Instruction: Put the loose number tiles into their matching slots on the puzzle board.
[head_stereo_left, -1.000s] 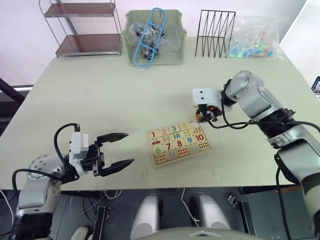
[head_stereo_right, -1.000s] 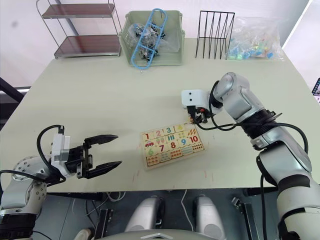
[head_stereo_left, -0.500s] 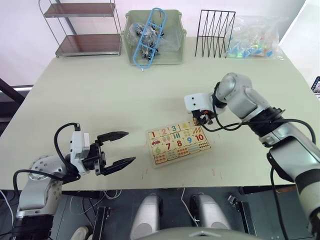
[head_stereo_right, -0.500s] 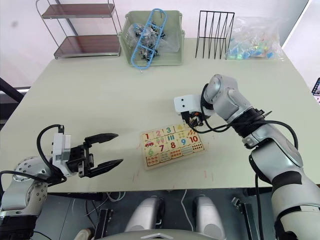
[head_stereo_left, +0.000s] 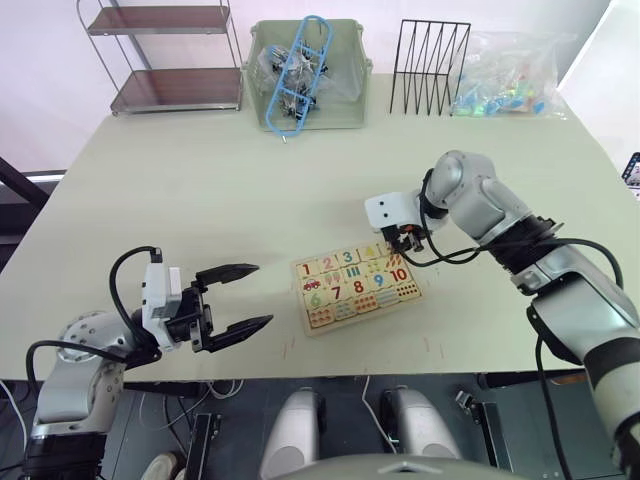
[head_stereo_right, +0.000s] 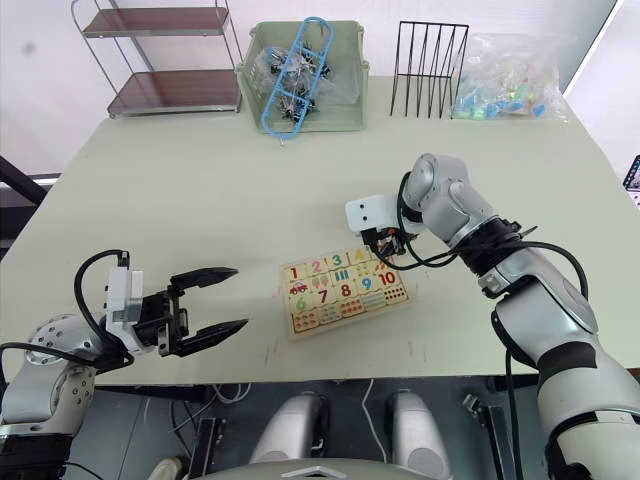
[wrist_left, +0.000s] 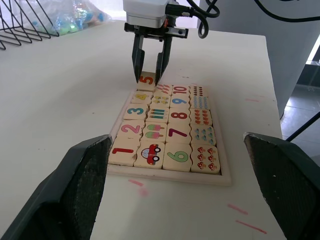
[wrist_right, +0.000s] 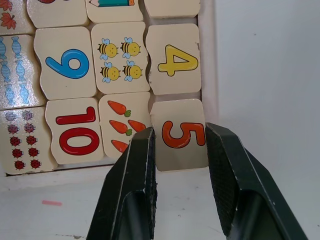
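The puzzle board (head_stereo_left: 356, 288) lies flat near the table's front edge, its rows filled with number and picture tiles. Tiles 1 (wrist_left: 123, 150), 2 (wrist_left: 130, 128), 3 (wrist_left: 136, 110) and 4 (wrist_right: 174, 60) sit in their row. My right gripper (wrist_right: 180, 131) points down at the board's far right corner, shut on the orange 5 tile (wrist_right: 182, 136), which is at the end slot beside the 4. One black finger (wrist_right: 135, 185) presses each side of it. I cannot tell whether the tile lies fully flat. My left gripper (head_stereo_left: 261, 294) hovers open and empty to the left of the board.
Along the far edge stand a two-tier shelf (head_stereo_left: 165, 55), a green bin (head_stereo_left: 305, 75) of clips, a black wire rack (head_stereo_left: 430, 68) and a bag (head_stereo_left: 512, 78) of coloured pieces. Bare tabletop surrounds the board.
My right gripper has moved left and towards the board, bringing the 5 tile down onto the board's far right corner. The left gripper has stayed where it was, open.
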